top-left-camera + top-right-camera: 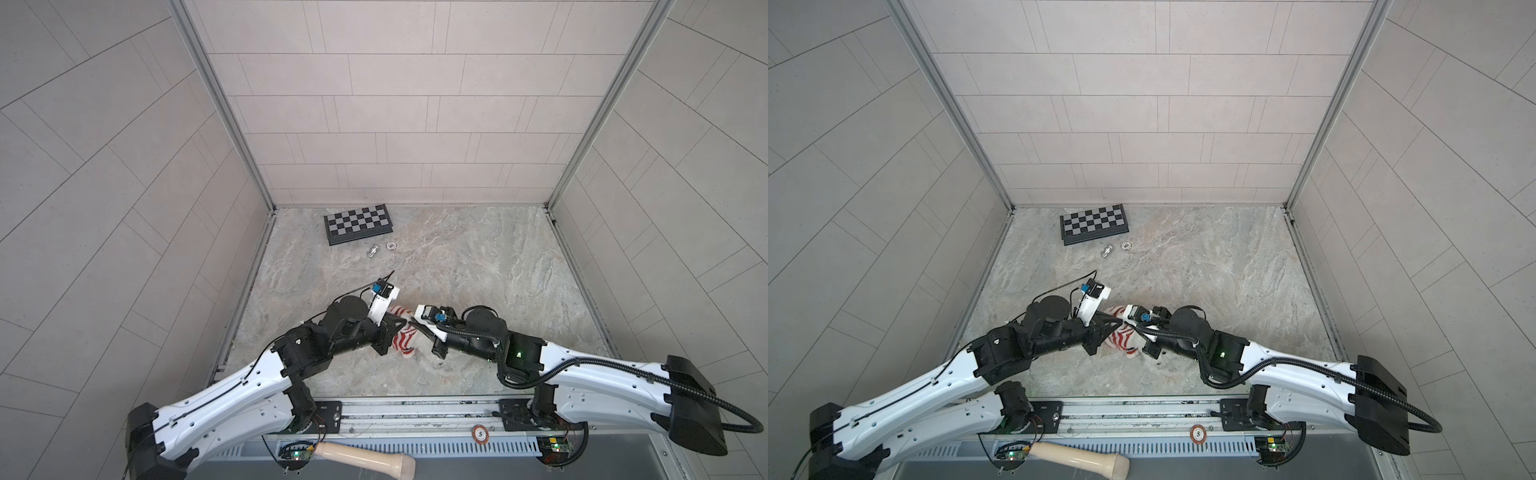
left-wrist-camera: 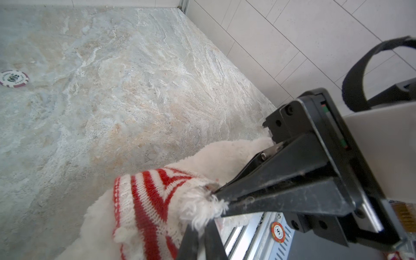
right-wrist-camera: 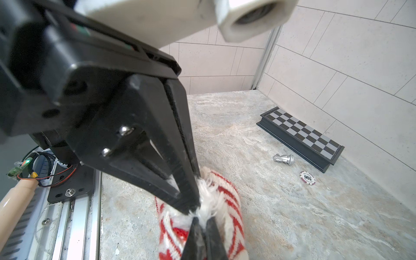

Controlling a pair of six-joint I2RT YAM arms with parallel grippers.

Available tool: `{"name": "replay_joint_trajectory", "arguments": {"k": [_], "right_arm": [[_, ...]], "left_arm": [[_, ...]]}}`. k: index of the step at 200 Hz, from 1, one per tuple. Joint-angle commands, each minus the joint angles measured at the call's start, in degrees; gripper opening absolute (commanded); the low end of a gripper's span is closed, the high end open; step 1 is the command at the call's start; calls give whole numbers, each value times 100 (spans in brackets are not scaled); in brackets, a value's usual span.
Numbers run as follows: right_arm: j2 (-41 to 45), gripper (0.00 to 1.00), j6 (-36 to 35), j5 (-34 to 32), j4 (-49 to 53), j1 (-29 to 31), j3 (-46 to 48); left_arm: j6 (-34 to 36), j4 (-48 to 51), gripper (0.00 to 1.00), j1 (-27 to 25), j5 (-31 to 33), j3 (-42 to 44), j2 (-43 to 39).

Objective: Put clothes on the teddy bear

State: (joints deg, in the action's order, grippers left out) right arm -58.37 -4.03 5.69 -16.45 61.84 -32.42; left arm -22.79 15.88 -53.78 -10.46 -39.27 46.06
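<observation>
Back left of centre, you're seeing a chessboard (image 1: 358,224) lying by the rear wall. A silver chess piece (image 1: 372,250) is lying on its side and a white poker chip (image 1: 391,246) is sitting just in front of the board. All three are well apart from the work. A wooden rolling pin (image 1: 365,460) is lying in front of the front rail, off the table.

You're reaching in from the left with your left gripper (image 2: 213,194). Its fingers are clenched, tips pinching a tuft of white fur right at the edge of the striped sweater (image 2: 153,198).

The teddy bear (image 2: 225,157) is lying on the marble table (image 1: 478,270) near the front edge, about mid-width, between the two grippers. In both top views it's mostly hiding under the wrists, with only red-and-white knit and scraps of white showing. The sweater is sitting around part of the bear, and fur is sticking out past the knit on both sides in the left wrist view. Can't tell which body part it's covering.

You're coming in from the right with your right gripper (image 3: 194,208), fingers also clamped, tips biting into white fur at the sweater's opening. Both grippers' tips are meeting at nearly the same spot. Can't tell whether either pinch is catching knit too.

An orange chip (image 1: 480,434) is sitting on the front rail, right of centre.
</observation>
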Motion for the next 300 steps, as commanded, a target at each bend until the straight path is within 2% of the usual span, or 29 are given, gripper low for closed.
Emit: {"name": "replay_joint_trajectory", "arguments": {"k": [1,6,17,57,69,95,121,144,184,193,222,257,268,289,300], "right_arm": [[44,0,8,-36,-356,16,-66],[45,0,8,-72,-289,12,-86],[124,10,60,-189,-84,12,-116],[1020,54,425,-742,437,75,271],[1234,60,358,-937,797,171,259],[1431,57,149,-1125,993,354,278],[1094,54,52,-1209,597,355,193],[593,54,-42,-1308,6,355,111],[-10,46,-30,-1401,-684,355,34],[-61,43,-10,-1411,-781,355,48],[-192,19,-32,-1651,-872,355,113],[-211,12,6,-1859,-922,341,249],[-186,16,26,-1861,-918,338,281],[-102,38,42,-1765,-903,337,296],[-72,41,57,-1732,-961,338,317]], "left_arm": [[-136,-117,0,-11,130,86,-167],[-204,-130,0,-3,224,94,-217],[-497,-132,0,35,647,109,-281],[-1454,-541,0,105,1171,-41,-152],[-1661,-620,0,122,1290,-143,-143],[-2182,-705,0,122,1474,-353,-39],[-2632,-1089,0,109,1314,-365,73],[-2746,-1196,0,24,1248,-417,224],[-2784,-1333,0,-89,1202,-390,280],[-2776,-1362,0,-90,1184,-375,280],[-2801,-1554,0,-91,1018,-328,350],[-2880,-1790,0,-87,746,-340,395],[-2913,-1816,0,-89,695,-353,401],[-2927,-1827,0,-127,693,-346,386],[-2956,-1865,0,-133,690,-330,386]]}}
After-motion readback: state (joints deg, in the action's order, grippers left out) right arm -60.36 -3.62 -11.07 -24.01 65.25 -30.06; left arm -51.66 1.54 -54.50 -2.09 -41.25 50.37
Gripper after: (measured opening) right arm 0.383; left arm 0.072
